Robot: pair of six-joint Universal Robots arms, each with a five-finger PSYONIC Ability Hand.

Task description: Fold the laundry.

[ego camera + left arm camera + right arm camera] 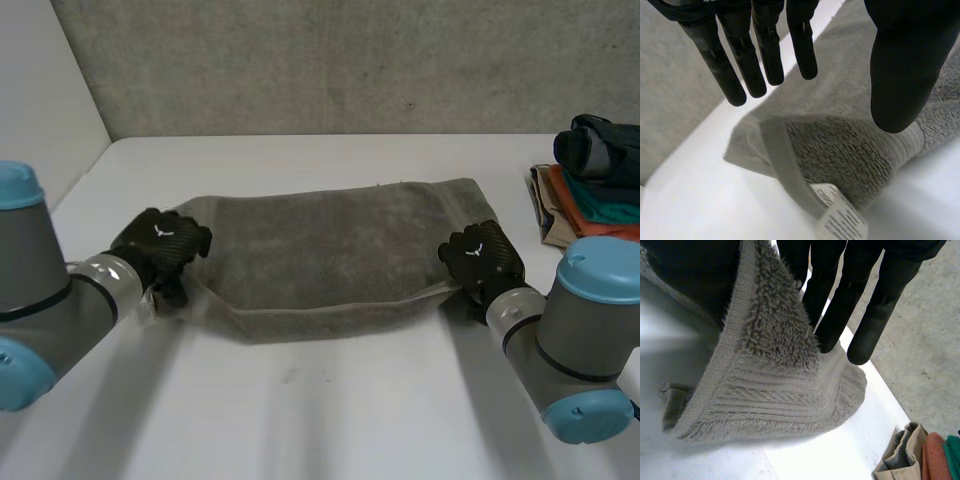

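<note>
Grey towel [330, 250] across the white table [320, 410], my hands at its ends.
My left hand [160, 245] hovers over the left end, fingers straight, holding nothing; my right hand [483, 258] pinches the right end. I judge a fold is starting; next, the left hand must grasp its corner.

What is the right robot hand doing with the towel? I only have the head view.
Observer: Its wrist view shows the right robot hand pinching the towel's edge between thumb and straight fingers.
Operator: And the left one?
Observer: The left robot hand is open, fingers straight over the towel's corner, holding nothing.
Operator: Anything at that corner?
Observer: A white label sticks out from under it.
</note>
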